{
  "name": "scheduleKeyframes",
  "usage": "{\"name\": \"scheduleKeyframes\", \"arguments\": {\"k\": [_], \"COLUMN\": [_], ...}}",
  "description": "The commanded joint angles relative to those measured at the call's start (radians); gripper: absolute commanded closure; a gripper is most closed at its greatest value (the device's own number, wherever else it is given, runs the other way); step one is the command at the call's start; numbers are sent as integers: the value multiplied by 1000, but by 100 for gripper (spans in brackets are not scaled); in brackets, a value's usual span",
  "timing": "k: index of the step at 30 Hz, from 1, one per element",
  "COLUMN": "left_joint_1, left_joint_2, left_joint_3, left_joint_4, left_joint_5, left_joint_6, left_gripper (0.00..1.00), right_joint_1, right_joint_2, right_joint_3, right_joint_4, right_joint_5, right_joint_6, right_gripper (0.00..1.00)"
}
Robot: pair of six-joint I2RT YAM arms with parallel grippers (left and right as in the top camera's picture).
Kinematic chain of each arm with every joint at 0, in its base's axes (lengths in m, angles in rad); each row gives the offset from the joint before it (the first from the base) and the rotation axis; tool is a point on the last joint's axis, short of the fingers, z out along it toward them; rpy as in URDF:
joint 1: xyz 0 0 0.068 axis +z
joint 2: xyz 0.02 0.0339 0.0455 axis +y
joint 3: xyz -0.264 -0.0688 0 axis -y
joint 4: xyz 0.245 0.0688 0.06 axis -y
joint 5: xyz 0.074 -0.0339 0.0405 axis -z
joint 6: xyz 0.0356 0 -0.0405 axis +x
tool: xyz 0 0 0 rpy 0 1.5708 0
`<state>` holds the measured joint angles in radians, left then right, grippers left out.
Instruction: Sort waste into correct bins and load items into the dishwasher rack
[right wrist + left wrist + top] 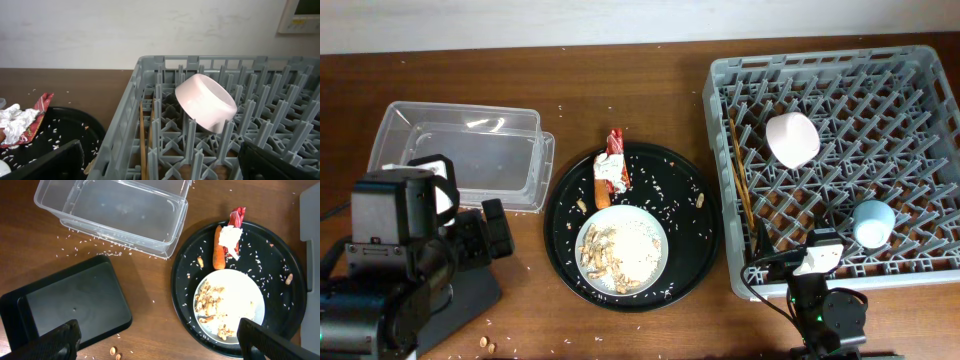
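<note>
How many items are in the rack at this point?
3, counting the chopsticks as one: bowl at the far left of the rack, cup by its right side, chopsticks along its left wall. None seem hidden.

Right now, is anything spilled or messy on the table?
Yes. Rice grains are scattered over the round black tray and onto the wooden table beside the clear tub. A couple of peanut-like bits lie loose by the flat black tray, so food looks spilled.
</note>
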<state>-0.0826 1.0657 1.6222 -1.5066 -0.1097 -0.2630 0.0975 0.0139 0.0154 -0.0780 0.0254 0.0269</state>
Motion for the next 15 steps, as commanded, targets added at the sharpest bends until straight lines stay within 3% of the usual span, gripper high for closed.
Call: {"name": "scheduleKeyframes", "arguments": {"k": [1,15], "left_joint_1": [2,2], "left_joint_2": [-5,-5], "left_joint_3": [3,3], "left_joint_4": [2,5], "left_joint_5": [-11,9], "left_joint_6": [-13,-32], "left_gripper": [1,1], "right_joint_1": [-7,-7], "right_joint_2": [-8,-8], "right_joint_3": [-10,-10], "right_joint_4": [0,0], "right_joint_5": [-3,-2], "right_joint_6": [11,11], "right_gripper": [2,2]}}
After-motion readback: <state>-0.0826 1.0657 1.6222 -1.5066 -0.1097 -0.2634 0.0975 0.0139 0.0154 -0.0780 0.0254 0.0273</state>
